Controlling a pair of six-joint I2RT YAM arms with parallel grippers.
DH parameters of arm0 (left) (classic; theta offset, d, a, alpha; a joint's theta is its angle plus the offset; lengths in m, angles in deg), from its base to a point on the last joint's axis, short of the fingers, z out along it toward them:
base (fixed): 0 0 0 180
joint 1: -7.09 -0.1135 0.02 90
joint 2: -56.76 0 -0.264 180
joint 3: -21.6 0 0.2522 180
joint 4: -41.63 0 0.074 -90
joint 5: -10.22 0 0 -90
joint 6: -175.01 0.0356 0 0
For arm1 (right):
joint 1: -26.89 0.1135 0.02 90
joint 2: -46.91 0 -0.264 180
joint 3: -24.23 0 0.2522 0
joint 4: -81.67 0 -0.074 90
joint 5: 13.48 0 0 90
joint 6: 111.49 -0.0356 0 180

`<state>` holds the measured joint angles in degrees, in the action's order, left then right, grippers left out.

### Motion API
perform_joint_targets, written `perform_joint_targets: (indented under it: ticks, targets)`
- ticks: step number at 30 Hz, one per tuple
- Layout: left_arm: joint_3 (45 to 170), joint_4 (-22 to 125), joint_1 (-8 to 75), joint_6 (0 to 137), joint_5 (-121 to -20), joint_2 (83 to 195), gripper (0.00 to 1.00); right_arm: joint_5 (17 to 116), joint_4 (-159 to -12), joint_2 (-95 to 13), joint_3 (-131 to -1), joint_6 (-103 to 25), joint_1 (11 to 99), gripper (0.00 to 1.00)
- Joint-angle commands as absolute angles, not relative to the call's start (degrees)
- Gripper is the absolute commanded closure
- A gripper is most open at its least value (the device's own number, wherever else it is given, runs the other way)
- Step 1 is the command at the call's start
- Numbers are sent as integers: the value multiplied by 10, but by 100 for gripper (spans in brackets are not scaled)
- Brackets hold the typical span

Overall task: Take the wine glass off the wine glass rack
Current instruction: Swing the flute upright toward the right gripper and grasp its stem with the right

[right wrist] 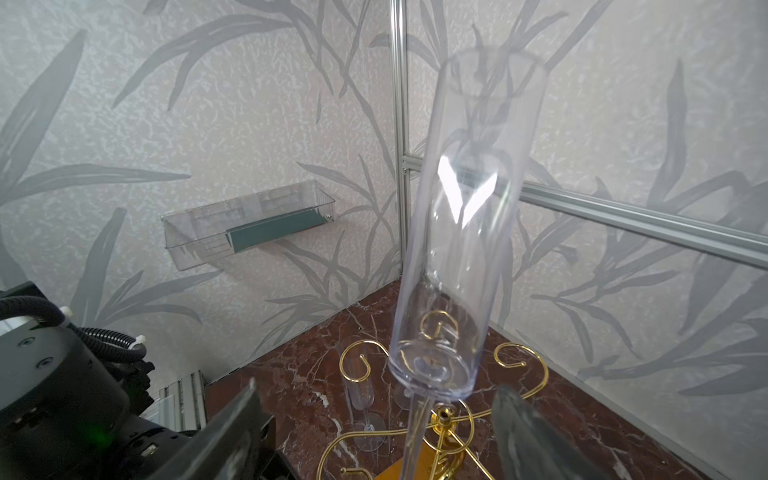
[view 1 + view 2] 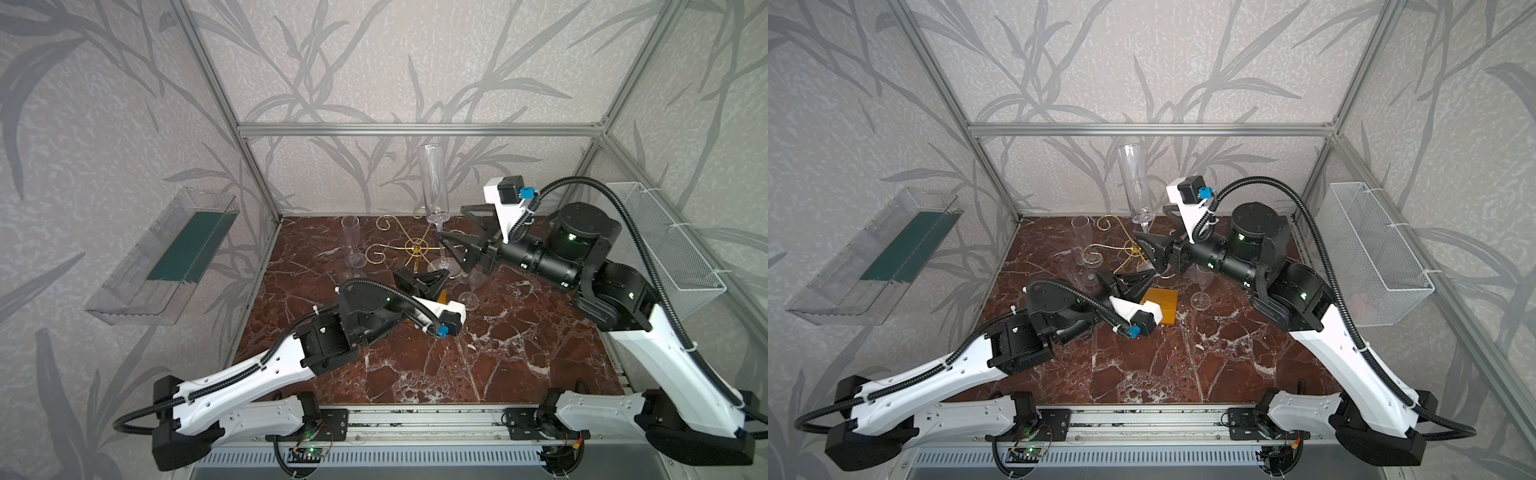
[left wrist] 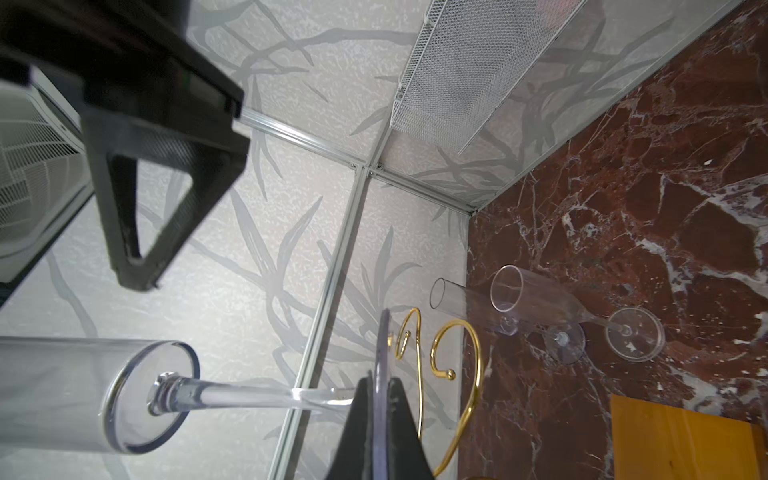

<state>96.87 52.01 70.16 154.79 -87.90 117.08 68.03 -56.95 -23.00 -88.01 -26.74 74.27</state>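
Clear bin (image 2: 124,291): on L wall, well apart from the rest.
Left tool (image 3: 379,388): clamped tight on edge of wine glass's foot disc; stem runs away from it in L wrist view.
Spare flute (image 2: 351,241): upright on surface (image 2: 457,361), just L of rack's scrolls.
Wine glass rack (image 2: 415,248): gold wire, back-centre of surface; orange wood base (image 2: 1160,305) partly hidden by L arm.
Wine glass (image 2: 434,183): tall clear flute, bowl up, near upright w/ slight tilt, at rack's R side; bowl well above scrolls, foot in left tool. Can't tell if stem touches the wire.
Right tool (image 1: 376,390): jaws wide apart, either side of stem just under bowl; no contact visible, nothing held.
2nd flute (image 2: 468,299): upright on surface, R of base, near R arm.
Mesh basket (image 2: 665,249): white, on R wall.
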Motion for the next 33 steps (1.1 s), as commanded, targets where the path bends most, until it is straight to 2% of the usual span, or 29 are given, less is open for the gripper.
perform_joint_targets:
  ticks: [1,6,9,17,20,23,26,31,33]
  targets:
    - [963,418,710,1640,-921,1163,100,651,-558,-231,-877,-277,739,16]
    - [956,402,719,1665,-936,1165,100,660,-555,-236,-865,-270,734,23]
    - [956,408,724,1667,-937,1165,100,655,-563,-238,-859,-268,732,31]
    - [956,412,742,1682,-950,1172,100,645,-568,-253,-851,-260,732,62]
    - [957,412,746,1685,-953,1173,100,646,-570,-257,-851,-260,732,69]
    - [958,413,751,1684,-955,1171,100,643,-566,-260,-852,-255,731,87]
    - [962,420,755,1683,-958,1171,100,635,-566,-262,-852,-252,731,100]
    - [946,392,759,1679,-952,1163,98,631,-569,-259,-848,-250,731,100]
    - [932,356,761,1665,-952,1154,87,632,-573,-255,-845,-247,731,100]
